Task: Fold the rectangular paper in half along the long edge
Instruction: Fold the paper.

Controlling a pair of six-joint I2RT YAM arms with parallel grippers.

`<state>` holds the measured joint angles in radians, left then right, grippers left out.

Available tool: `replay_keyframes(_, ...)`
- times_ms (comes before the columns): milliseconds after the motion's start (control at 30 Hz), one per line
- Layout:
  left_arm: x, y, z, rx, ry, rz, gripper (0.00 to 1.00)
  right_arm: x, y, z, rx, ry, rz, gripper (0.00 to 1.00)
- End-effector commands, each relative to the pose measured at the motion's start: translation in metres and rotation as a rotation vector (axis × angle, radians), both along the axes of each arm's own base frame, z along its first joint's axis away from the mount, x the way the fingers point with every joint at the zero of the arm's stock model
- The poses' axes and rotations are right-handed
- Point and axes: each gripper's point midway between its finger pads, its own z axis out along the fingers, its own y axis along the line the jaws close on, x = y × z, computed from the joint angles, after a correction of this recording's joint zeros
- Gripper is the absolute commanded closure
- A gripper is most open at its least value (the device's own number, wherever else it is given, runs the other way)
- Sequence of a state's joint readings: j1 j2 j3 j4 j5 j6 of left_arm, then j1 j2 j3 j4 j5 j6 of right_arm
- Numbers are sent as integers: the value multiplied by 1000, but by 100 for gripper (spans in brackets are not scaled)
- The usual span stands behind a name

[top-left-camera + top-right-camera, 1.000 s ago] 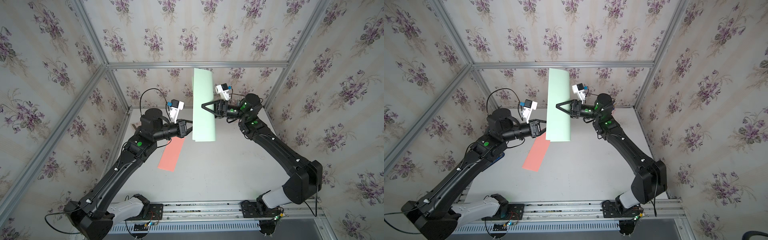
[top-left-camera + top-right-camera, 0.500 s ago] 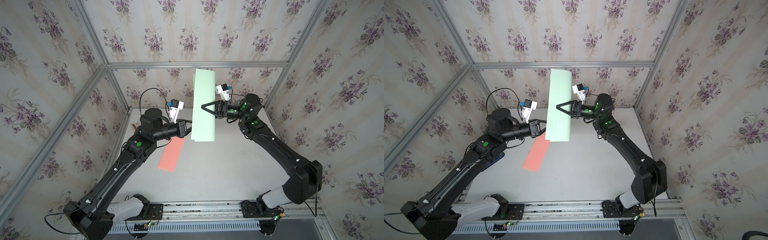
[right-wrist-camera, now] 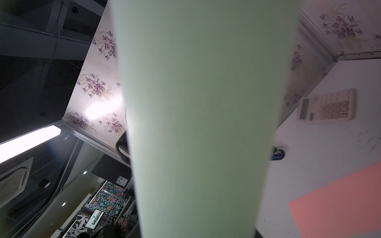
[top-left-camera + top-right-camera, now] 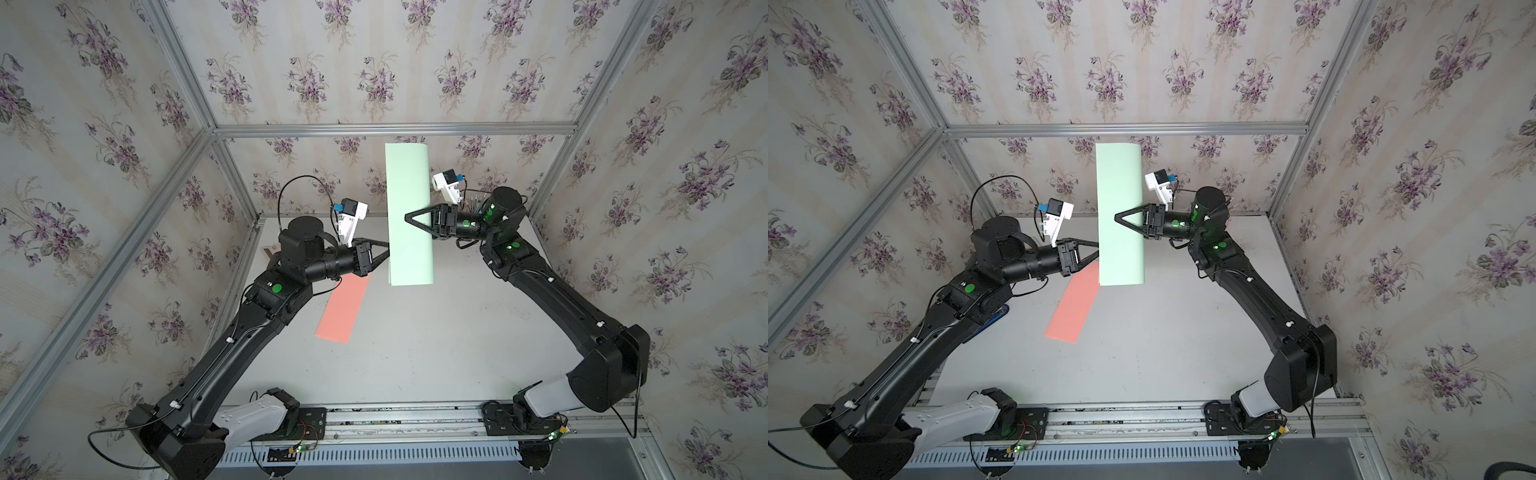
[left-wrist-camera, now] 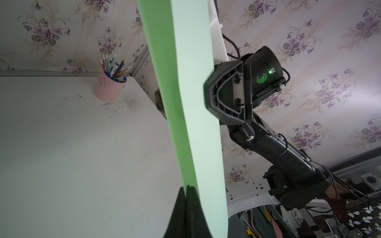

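Barely anything's shifting this last second: the paper (image 4: 407,174) is still hanging upright in the air over the table (image 4: 415,353), loosely doubled over, with the bend not creased yet. The left gripper (image 4: 387,249) is pinching its free edges tight. The right gripper (image 4: 407,216) has been narrowing around the bent side, but I can't tell if it's clamping, so I'm guessing the crease is coming next. No readable writing anywhere, and the calculator (image 3: 327,106) keys are blurring out.

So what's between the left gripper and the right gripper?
The doubled-over green paper, held in the air. Both top views show it filling the gap: the left gripper pinches one long side, and the right gripper reaches over the other.
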<state>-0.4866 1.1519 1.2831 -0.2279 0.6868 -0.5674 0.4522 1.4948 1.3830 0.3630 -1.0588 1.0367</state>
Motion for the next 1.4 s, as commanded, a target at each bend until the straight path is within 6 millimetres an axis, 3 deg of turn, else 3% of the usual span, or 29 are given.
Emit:
replay_keyframes(0,-1,0,5,-6,-22,-3,100,-2,-2,7,15,-35,-4,56)
replay_keyframes(700,0,-2,4,-17,-11,-13,100,0,-2,2,22,-24,-3,59)
replay_keyframes(933,0,1,6,-6,-21,2,80,-2,-4,4,21,-27,4,61)
replay_keyframes(1000,0,2,7,-1,-24,11,67,-4,-5,5,21,-29,10,61)
replay_keyframes(1100,1,5,9,9,-37,29,56,-6,-7,7,22,-30,14,61)
replay_keyframes(1367,5,14,33,-22,-92,52,46,-26,-14,28,56,-48,57,61)
